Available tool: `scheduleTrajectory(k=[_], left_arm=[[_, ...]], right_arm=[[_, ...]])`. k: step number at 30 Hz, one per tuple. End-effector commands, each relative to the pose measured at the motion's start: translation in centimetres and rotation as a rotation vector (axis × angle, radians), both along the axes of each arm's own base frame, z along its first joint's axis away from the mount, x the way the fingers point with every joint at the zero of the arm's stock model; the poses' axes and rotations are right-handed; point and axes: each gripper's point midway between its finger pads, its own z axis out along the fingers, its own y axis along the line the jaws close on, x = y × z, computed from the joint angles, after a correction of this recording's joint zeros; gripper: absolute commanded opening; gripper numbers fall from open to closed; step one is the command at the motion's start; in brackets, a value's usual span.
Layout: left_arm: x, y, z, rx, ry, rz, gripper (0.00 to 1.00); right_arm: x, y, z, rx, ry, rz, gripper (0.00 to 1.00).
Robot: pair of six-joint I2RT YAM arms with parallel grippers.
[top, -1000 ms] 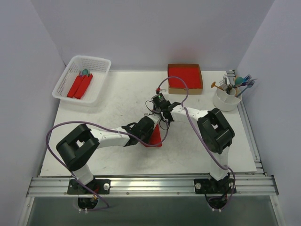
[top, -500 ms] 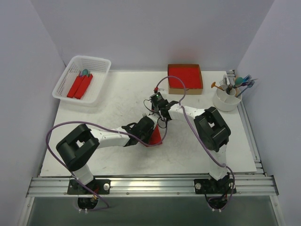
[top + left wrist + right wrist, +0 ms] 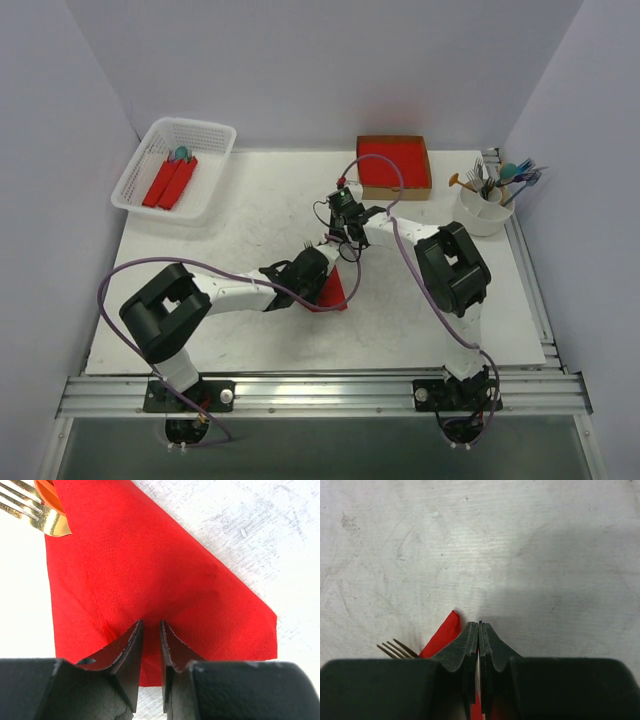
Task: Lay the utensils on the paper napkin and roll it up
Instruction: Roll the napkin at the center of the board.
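Observation:
The paper napkin [image 3: 150,570] lies folded to a red triangle on the table, and it also shows in the top view [image 3: 333,291]. A fork [image 3: 27,509] and an orange spoon [image 3: 47,491] stick out from under its far corner. My left gripper [image 3: 150,626] rests its tips on the napkin's near part, jaws a narrow gap apart with nothing between them. My right gripper [image 3: 479,625] is closed on the napkin's corner. Its tips are on the table at the napkin's corner [image 3: 444,632], with the fork's tines [image 3: 395,649] to their left. Both grippers meet at mid-table, left [image 3: 318,275] and right [image 3: 343,250].
A white cup [image 3: 482,214] with several more utensils [image 3: 500,178] stands at the far right. A cardboard box with a thick red stack [image 3: 393,163] is at the back middle. A white basket [image 3: 195,124] with red rolls [image 3: 170,183] sits at the back left.
My right gripper has drawn back a little toward the far side, still holding the napkin's corner. The left arm and the napkin have stayed where they were.

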Motion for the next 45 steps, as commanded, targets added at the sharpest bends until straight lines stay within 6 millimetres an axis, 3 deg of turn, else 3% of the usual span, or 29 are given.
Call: scheduleTrajectory(k=[1, 31, 45], left_arm=[[-2.7, 0.2, -1.9, 0.034, 0.095, -0.069, 0.27], [-2.4, 0.4, -1.6, 0.014, 0.101, -0.068, 0.27], [-2.3, 0.4, -1.6, 0.004, 0.108, -0.069, 0.27]], right_arm=[[1.4, -0.5, 0.9, -0.018, -0.037, -0.025, 0.00], [-2.1, 0.7, 3.4, 0.043, -0.067, 0.034, 0.02], [-3.5, 0.6, 0.8, 0.023, -0.023, 0.040, 0.02]])
